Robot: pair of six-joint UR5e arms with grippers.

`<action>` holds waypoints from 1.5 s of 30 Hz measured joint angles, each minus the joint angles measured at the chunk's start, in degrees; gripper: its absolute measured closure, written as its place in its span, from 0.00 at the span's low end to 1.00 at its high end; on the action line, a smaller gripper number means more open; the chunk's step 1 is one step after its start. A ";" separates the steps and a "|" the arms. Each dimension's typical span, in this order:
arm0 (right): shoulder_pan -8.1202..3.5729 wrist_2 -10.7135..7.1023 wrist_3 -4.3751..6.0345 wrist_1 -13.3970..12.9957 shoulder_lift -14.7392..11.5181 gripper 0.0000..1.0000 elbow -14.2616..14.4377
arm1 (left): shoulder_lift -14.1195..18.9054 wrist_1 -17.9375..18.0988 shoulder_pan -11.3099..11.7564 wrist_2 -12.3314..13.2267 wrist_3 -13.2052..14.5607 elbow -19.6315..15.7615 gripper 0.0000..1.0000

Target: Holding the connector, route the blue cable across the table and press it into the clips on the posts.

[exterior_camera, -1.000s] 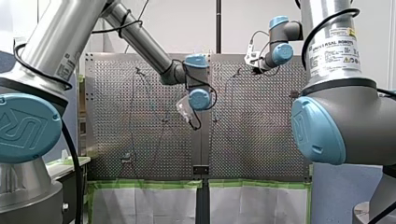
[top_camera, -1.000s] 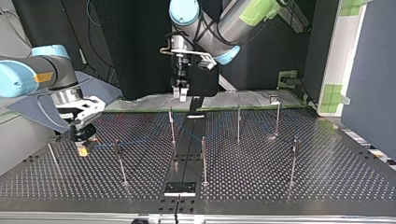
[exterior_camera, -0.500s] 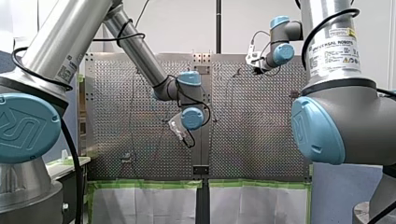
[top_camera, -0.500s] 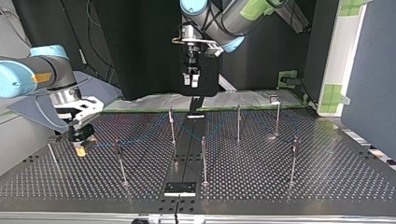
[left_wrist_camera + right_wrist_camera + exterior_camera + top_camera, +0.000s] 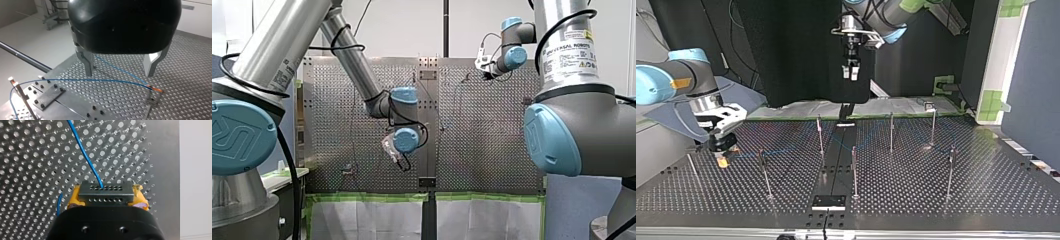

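Pinching the connector (image 5: 105, 193), right pincer (image 5: 106, 198), blue cable (image 5: 85, 152) ahead; left pincer (image 5: 119, 73) spread above it.

In the right wrist view the thin blue cable (image 5: 85, 152) runs into a hole in the grey perforated connector (image 5: 105, 193), in plain view between my right claw's (image 5: 106, 195) yellow pads (image 5: 73, 198). In the top view the clips (image 5: 951, 151) on the slim metal posts (image 5: 854, 170) are too small to show whether they hold it.

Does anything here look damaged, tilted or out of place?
Nothing stands out. The blue cable runs in one piece between upright posts, the connector sits square in my right gripper, and my left gripper hangs open and empty above the table.
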 joint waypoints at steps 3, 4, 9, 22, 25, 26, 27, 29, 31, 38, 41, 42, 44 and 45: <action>0.11 0.00 0.00 0.06 0.01 1.00 0.00 | 0.00 0.06 0.00 -0.03 -0.07 -1.95 0.00; 0.15 0.00 0.00 0.12 0.01 1.00 0.00 | 0.00 0.07 0.00 -0.05 -0.10 -2.74 0.00; 0.37 0.14 0.00 0.70 -0.03 1.00 0.00 | 0.01 0.10 0.00 -0.08 -0.09 -5.74 0.00; 0.76 0.43 0.00 1.43 -0.12 1.00 -0.01 | -0.03 0.76 0.00 -0.09 0.01 -11.62 0.00; 0.77 0.44 0.00 1.44 -0.13 1.00 -0.01 | -0.04 0.79 0.00 -0.09 0.01 -11.73 0.00; 0.78 0.44 0.00 1.44 -0.13 1.00 -0.01 | -0.04 0.79 0.00 -0.09 0.01 -11.74 0.00; 0.78 0.44 0.00 1.44 -0.13 1.00 -0.01 | -0.04 0.80 0.00 -0.09 0.01 -11.74 0.00; 0.78 0.44 0.00 1.44 -0.13 1.00 -0.01 | -0.05 0.80 0.00 -0.09 0.01 -11.74 0.00; 0.78 0.44 0.00 1.45 -0.13 1.00 -0.01 | -0.05 0.80 0.00 -0.09 0.01 -11.75 0.00; 0.78 0.44 0.00 1.45 -0.13 1.00 -0.01 | -0.05 0.80 0.00 -0.09 0.01 -11.76 0.00; 0.78 0.44 0.00 1.44 -0.13 1.00 -0.01 | -0.05 0.80 0.00 -0.09 0.01 -11.76 0.00; 0.78 0.44 0.00 1.44 -0.13 1.00 -0.01 | -0.05 0.80 0.00 -0.09 0.01 -11.76 0.00; 0.78 0.44 0.00 1.45 -0.13 1.00 -0.01 | -0.05 0.80 0.00 -0.09 0.00 -11.76 0.00; 0.78 0.44 0.00 1.45 -0.13 1.00 -0.01 | -0.05 0.80 0.00 -0.09 0.01 -11.76 0.00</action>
